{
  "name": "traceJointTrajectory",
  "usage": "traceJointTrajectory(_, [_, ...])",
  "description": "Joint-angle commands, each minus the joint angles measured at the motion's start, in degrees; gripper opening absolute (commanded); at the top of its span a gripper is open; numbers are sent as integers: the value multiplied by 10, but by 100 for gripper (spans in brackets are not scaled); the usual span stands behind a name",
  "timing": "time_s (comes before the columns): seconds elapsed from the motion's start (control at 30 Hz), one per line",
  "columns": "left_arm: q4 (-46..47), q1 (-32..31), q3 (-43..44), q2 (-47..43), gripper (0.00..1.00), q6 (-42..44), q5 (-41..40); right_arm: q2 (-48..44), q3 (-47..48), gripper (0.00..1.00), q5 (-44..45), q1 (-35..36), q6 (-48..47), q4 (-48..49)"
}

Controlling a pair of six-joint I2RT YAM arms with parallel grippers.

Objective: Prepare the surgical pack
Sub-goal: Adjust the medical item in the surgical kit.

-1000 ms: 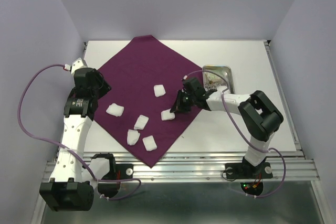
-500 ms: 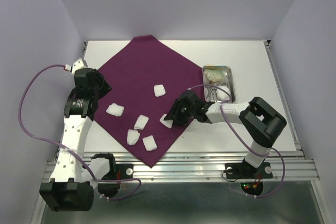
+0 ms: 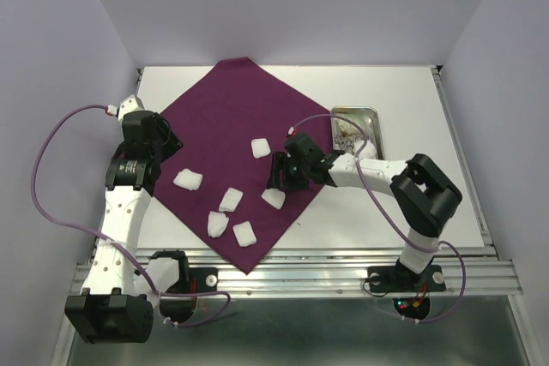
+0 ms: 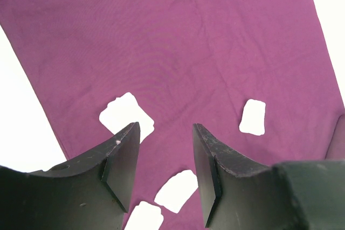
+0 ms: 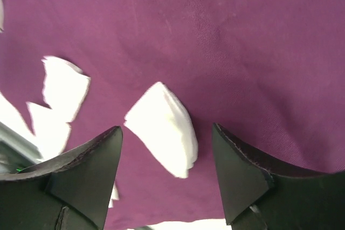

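Left arm [image 3: 124, 212] and right arm [image 3: 364, 171]: white link shells joined by black joint housings. A purple cable [image 3: 33, 181] is looped beside each. Dark wedge-shaped fingers [image 4: 121, 160] are seen at 6 o'clock of both wrist views.

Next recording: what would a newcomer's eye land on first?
A large deep-purple fabric cloth lies diamond-wise across the white table, six small white gauze pads scattered across its nearer part. The right gripper hangs open over one pad, and a small shiny steel tray sits right of the cloth.
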Motion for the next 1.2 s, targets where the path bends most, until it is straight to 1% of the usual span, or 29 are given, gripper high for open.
traceJointTrajectory(0.0, [16,1,4,-7,54,9,-5,28,38,71,-37,-13,-111,-46])
traceJointTrajectory(0.07, [12,1,7,-9,54,10,-8,38,55,71,-68,-19,-144,-54])
traceJointTrajectory(0.1, [11,1,7,-9,54,10,-9,50,61,70,-98,-19,-154,-62])
traceJointTrajectory(0.13, [11,2,8,-11,54,11,-11,57,75,68,-105,-19,-159,-74])
traceJointTrajectory(0.27, [8,1,8,-14,54,12,-15,75,78,60,-164,-19,-187,-82])
traceJointTrajectory(0.3, [8,1,7,-14,54,12,-15,79,80,57,-181,-19,-191,-85])
traceJointTrajectory(0.4, [8,1,4,-15,54,11,-14,82,78,49,-188,-19,-190,-86])
traceJointTrajectory(0.43, [9,1,4,-15,54,11,-13,81,78,42,-188,-19,-190,-85])
traceJointTrajectory(0.5, [9,1,4,-14,54,14,-10,82,83,35,-200,-19,-191,-86])
traceJointTrajectory(0.6, [6,1,5,-15,54,15,-12,82,88,28,-209,-19,-191,-86])
traceJointTrajectory(0.63, [6,1,6,-15,54,16,-12,82,91,23,-215,-19,-191,-87])
traceJointTrajectory(0.67, [5,1,6,-16,54,17,-13,80,93,18,-215,-24,-190,-87])
traceJointTrajectory(0.77, [4,1,5,-16,54,17,-15,75,94,11,-210,-29,-186,-87])
traceJointTrajectory(0.8, [4,1,5,-17,54,17,-15,69,95,6,-204,-30,-185,-87])
traceJointTrajectory(0.9, [4,1,5,-16,54,18,-15,57,97,1,-194,-37,-179,-85])
traceJointTrajectory(1.07, [5,1,3,-16,54,16,-16,26,106,1,-180,-65,-149,-63])
traceJointTrajectory(1.17, [7,1,0,-16,54,14,-15,20,120,1,-153,-80,-110,-36])
